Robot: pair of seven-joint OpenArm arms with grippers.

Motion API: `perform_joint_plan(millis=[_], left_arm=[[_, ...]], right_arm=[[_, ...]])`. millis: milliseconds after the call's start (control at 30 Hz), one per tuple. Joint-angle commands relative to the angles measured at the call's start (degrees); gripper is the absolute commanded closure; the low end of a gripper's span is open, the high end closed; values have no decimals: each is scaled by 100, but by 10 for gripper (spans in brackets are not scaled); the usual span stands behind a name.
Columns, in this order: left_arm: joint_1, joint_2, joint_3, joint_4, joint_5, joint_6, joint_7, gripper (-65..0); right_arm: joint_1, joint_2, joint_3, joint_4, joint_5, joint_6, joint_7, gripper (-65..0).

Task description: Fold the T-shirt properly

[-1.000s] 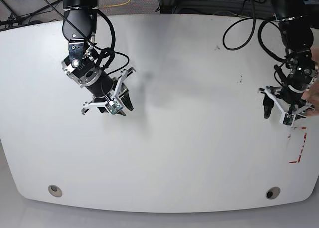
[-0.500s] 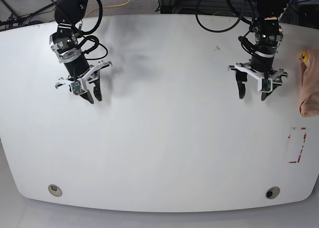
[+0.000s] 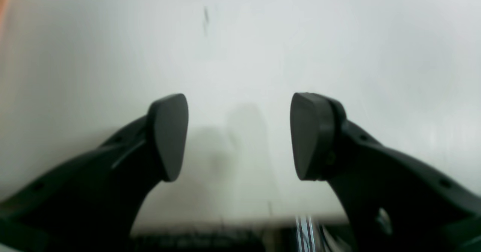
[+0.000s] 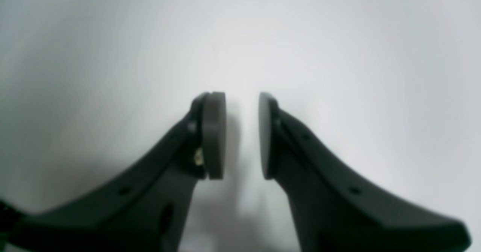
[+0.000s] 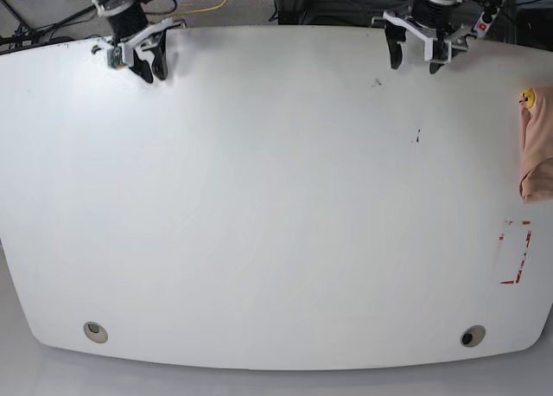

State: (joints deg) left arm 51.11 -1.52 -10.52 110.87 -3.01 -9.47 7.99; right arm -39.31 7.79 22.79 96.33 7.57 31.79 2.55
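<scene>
The left tool (image 5: 416, 50) hangs at the far edge of the bench (image 5: 276, 206), toward the right of the base view, its two dark pads (image 3: 168, 135) standing well apart with nothing between them; the right tool (image 5: 149, 60) sits at the far left corner, its pads (image 4: 215, 135) drawn close but with a narrow gap showing, and it too is empty. The T-shirt (image 5: 536, 145) lies at the far-right margin of the bench, cut off by the frame, so only a peach strip with the yellow face print (image 5: 526, 99) at its far end is visible; whether it is bunched, folded or flat cannot be told from this sliver. It looks like thin, soft cotton: light, limp, with no stiffness to hold a shape, so it will likely drape and sag from any pinch point and drag across the smooth white surface rather than slide cleanly. A single-point grasp would probably let it bunch. Better holds are seams and edges with doubled cloth, such as the shoulders, collar or hem corners, one in each tool so the cloth stays spread. The left tool is the nearer of the two to the garment. The red tape marks (image 5: 516, 253) lie just near of it, toward the bench's right edge.
</scene>
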Motion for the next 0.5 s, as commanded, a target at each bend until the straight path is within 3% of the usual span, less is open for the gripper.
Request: perform_joint_plan(millis=[0, 267, 467], left_arm=[[344, -20, -16, 117, -29, 2, -118, -390], [1513, -20, -16, 56, -29, -6, -109, -390], [1698, -46, -16, -674, -29, -15, -109, -390]], right_arm=[[-539, 34, 29, 261, 355, 34, 163, -136], [-1797, 34, -6, 226, 706, 78, 172, -136], [-2306, -1, -235, -126, 654, 87, 172, -136]])
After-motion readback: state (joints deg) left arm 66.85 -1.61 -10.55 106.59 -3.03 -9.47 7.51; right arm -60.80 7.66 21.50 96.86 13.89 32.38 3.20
